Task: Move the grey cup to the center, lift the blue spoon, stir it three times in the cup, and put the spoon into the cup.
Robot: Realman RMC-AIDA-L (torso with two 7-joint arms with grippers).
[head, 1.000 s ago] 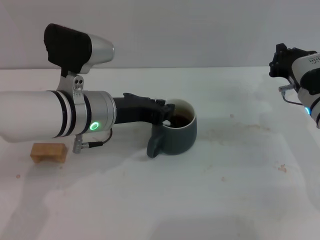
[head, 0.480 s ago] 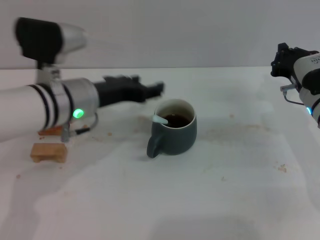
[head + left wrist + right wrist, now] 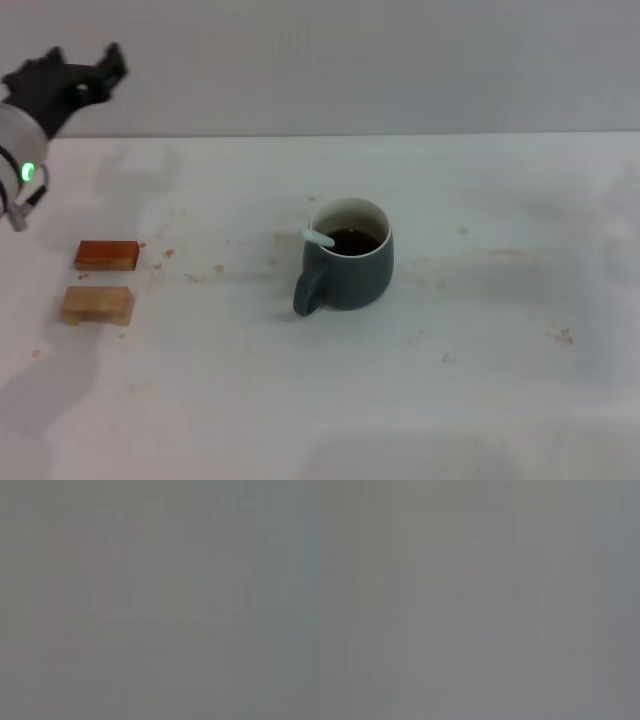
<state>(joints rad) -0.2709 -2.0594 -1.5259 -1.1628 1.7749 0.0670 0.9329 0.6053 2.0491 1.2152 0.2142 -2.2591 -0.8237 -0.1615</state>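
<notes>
The grey cup is seen standing upright near the middle of the white table, its loop handle turned toward the near left. Dark brown liquid is held inside its cream-white interior. The blue spoon is found inside the cup, with its pale handle tip leaning over the left part of the rim; its bowl is hidden in the liquid.

The left gripper is raised at the far left edge of the head view, well apart from the cup, and nothing is held in it; its dark fingers are seen spread apart. A green light is lit on the wrist beneath it. The right gripper is not shown in the head view.

Two small wooden blocks are set on the table at the left, one just behind the other, well apart from the cup. Only flat grey is given by both wrist views.
</notes>
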